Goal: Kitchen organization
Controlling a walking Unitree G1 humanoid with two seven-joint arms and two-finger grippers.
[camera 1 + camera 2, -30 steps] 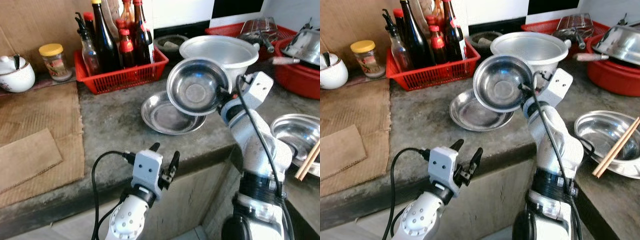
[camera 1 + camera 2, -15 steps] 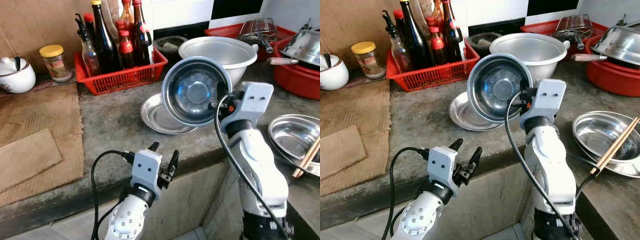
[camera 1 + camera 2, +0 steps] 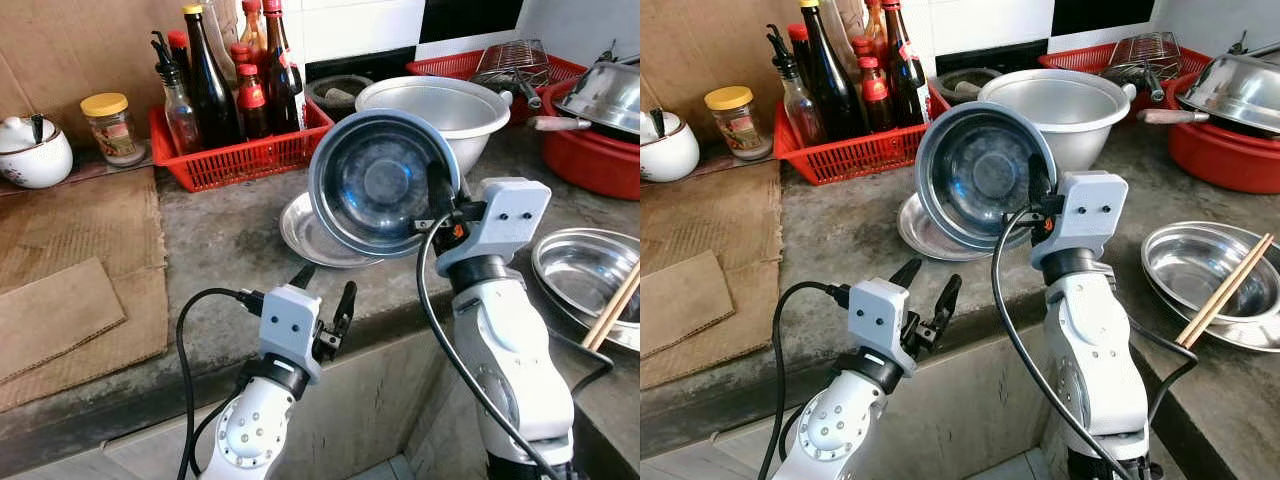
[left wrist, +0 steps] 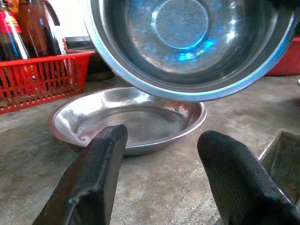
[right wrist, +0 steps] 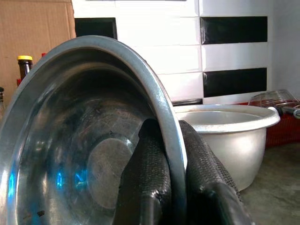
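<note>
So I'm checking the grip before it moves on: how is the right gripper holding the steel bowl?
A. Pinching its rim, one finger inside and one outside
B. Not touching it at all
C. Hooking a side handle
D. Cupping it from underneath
A: in the right wrist view the right gripper has the rim of the steel bowl between its two black fingers, with the bowl lifted and tilted above the flat steel plate.
</note>
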